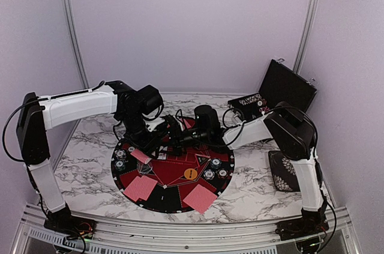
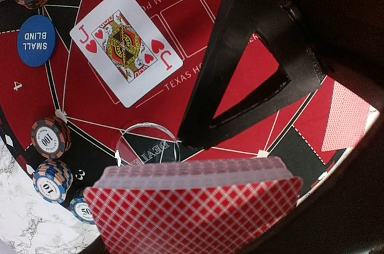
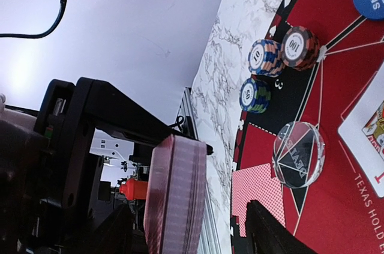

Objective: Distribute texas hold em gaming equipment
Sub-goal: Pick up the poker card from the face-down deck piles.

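Observation:
My left gripper (image 1: 159, 137) is shut on a deck of red-backed playing cards (image 2: 192, 206) over the round red-and-black mat (image 1: 174, 203). In the right wrist view the deck (image 3: 177, 194) stands on edge between the fingers of my left gripper, and my right gripper is open; one black finger (image 3: 264, 233) stays apart from the deck. A jack of hearts (image 2: 123, 47) lies face up on the mat. Around it sit a blue small-blind disc (image 2: 35, 41), a clear dealer button (image 2: 147, 143) and striped chip stacks (image 2: 51, 137). An orange disc (image 1: 191, 174) sits nearer the front.
Face-down cards lie on the mat at the front left (image 1: 141, 187), front right (image 1: 200, 198) and left (image 1: 141, 156). More chips (image 1: 210, 167) sit at the mat's right. A black hinged case (image 1: 282, 89) stands open at the back right, with a dark patterned tray (image 1: 282, 170) beside the right arm.

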`<action>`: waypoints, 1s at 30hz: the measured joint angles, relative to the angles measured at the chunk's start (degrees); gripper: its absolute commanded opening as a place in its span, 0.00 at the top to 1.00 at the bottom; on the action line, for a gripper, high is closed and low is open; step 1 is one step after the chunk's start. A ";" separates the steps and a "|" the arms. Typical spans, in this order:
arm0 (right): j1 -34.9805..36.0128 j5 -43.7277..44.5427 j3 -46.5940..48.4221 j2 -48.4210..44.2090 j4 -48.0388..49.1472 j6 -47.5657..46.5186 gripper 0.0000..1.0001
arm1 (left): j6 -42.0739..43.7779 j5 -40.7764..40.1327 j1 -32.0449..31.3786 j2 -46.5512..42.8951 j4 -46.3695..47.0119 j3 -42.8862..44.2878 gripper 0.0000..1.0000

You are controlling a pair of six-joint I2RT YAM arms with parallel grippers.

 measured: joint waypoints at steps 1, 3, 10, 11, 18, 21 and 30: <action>0.09 0.02 0.15 0.02 0.15 0.15 0.40 | 0.00 0.00 0.00 0.00 0.00 0.00 0.54; 0.15 0.09 0.24 0.04 0.20 0.22 0.43 | 0.00 -0.02 0.00 0.00 0.00 0.00 0.54; -0.09 1.44 0.24 0.07 -2.12 -1.55 0.50 | 0.02 -0.28 0.00 0.00 -0.07 0.00 0.54; -0.15 1.62 0.28 0.07 -2.34 -1.88 0.51 | 0.04 -0.46 0.00 0.02 -0.15 0.00 0.54; -1.01 2.99 0.52 -0.24 -3.56 -3.98 0.54 | 0.24 -0.94 0.00 0.02 -1.11 -0.02 0.54; -1.44 3.50 0.52 -0.59 -4.26 -4.79 0.55 | 0.26 -1.07 0.00 0.02 -1.09 -0.02 0.54; -1.55 3.74 -0.11 -1.60 -5.03 -4.87 0.53 | 0.44 -1.07 0.00 0.02 -1.07 -0.02 0.54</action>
